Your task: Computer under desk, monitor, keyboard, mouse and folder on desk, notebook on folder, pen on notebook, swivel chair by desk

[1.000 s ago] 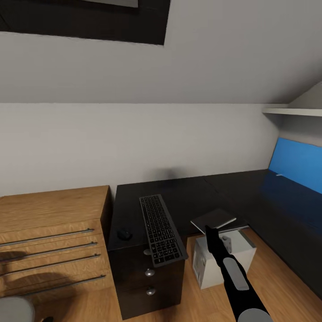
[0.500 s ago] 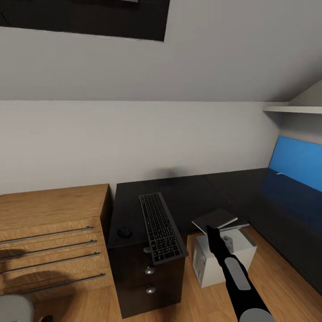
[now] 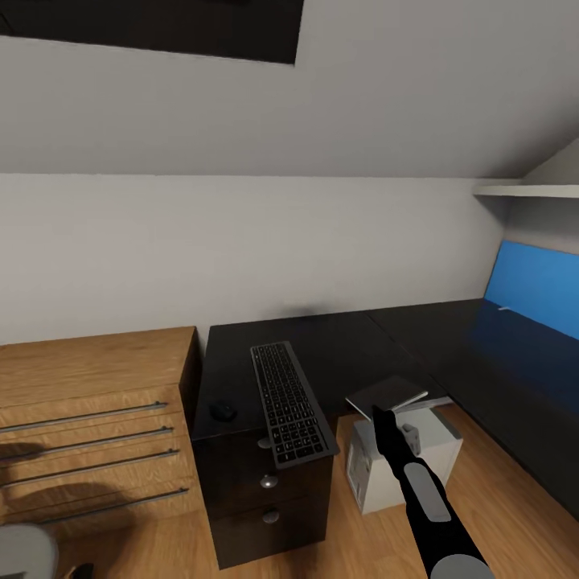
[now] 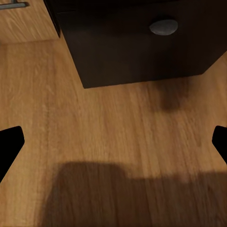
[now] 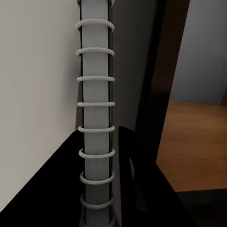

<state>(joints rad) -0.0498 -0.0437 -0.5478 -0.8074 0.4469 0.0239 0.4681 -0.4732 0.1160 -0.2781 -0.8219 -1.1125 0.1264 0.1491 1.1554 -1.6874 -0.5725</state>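
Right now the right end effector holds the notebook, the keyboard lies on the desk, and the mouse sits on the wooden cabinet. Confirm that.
One error: in the head view the mouse sits on the black desk, beside the keyboard, not on the wooden cabinet. The right end effector does hold the notebook.

Right arm reaches up and forward from the lower edge, black with grey panels, its gripper clamped on the notebook. Left gripper's fingertips sit spread wide apart, holding nothing.
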